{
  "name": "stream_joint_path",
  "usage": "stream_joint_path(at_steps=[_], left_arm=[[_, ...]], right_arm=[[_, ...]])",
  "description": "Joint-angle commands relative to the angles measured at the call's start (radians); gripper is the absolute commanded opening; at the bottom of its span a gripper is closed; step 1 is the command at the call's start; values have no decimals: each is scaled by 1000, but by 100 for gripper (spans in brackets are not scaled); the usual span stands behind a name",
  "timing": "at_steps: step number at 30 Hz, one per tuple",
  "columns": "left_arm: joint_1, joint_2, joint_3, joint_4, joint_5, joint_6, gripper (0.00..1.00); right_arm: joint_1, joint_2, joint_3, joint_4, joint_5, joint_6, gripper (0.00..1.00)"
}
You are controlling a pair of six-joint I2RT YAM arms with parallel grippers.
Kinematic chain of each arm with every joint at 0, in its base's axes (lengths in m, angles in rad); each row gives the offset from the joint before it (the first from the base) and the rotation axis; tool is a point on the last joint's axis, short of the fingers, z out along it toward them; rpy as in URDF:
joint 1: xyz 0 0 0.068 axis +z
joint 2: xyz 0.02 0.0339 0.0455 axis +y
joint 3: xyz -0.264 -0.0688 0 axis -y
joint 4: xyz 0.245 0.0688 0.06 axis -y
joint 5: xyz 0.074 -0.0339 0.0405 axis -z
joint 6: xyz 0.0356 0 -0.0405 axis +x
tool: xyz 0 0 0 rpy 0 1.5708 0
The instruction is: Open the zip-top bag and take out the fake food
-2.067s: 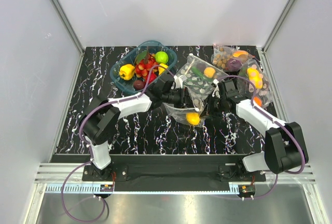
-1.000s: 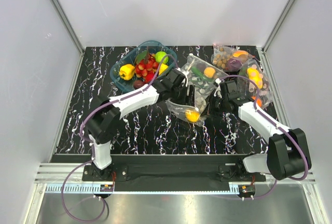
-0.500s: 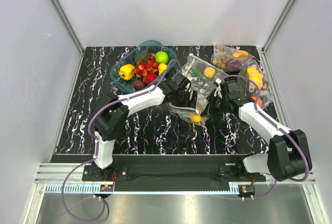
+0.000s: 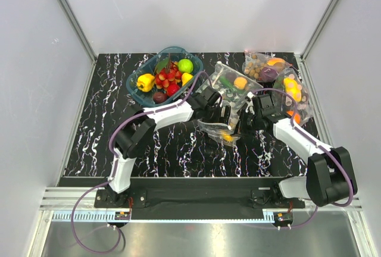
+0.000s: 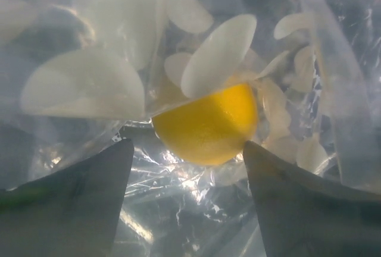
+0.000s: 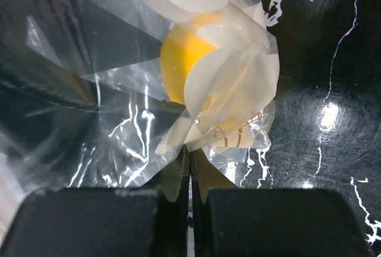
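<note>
Left wrist view: left gripper [image 5: 187,147] wide open, empty, straddling yellow fruit [image 5: 205,123] in bag [image 5: 89,84].
Right wrist view: right gripper [image 6: 190,159] pinched shut on bag edge, mid-table.
Fruit grab: close squarely; avoid film.

Seen from above, the left arm [image 4: 161,113] stretches from its base at 7 o'clock toward 2 o'clock, and the left gripper [image 4: 222,114] stands with its jaws spread wide. The right arm [image 4: 297,141] reaches from 5 o'clock toward 10 o'clock, with the right gripper [image 4: 243,123] pinched tight on film of the zip-top bag [image 6: 232,84].
</note>
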Motion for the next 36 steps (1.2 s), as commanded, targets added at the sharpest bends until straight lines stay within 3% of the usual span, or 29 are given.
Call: stream_joint_path(at_steps=[1,13,15,17,21,27,36], left_arm=[[-9,14,38,64,15,-21,80],[-15,113,135,57,4,-20,82],[-13,121,143,46,5,-13,64],[-12,112,135,34,14,-1,39],[3,29,46,49,48,10,25],[60,-107,-75,60,114,-1,24],[86,-206,-58,31,136,-4,25]], right_arm=[[3,22,6,14,-5,11,0],[2,72,14,17,-20,18,0],[5,69,15,5,-7,17,0],[3,65,25,-10,30,15,0],[3,52,58,-84,134,6,0],[2,88,114,-154,260,-3,0],[2,144,138,-168,280,-12,0]])
